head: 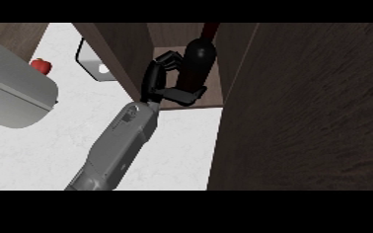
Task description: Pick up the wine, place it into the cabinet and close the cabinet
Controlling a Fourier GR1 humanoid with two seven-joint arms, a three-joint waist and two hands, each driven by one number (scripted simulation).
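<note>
The dark wine bottle (198,61) is held inside the open cabinet (124,54), its red neck pointing to the view's top. My left hand (157,79) reaches in from the lower left. Its fingers curl round the bottle's left and far side, and the thumb lies against the near side. The bottle's base looks to be above the cabinet's wooden floor (212,98), though the hand hides part of it. The open cabinet door (291,118) is a broad dark wood panel filling the right side. My right hand does not show.
A large grey rounded object (22,96) sits at the left edge with a small red item (41,65) beside it. A white dark-rimmed object (91,59) lies just left of the cabinet wall. White counter (175,153) spreads below.
</note>
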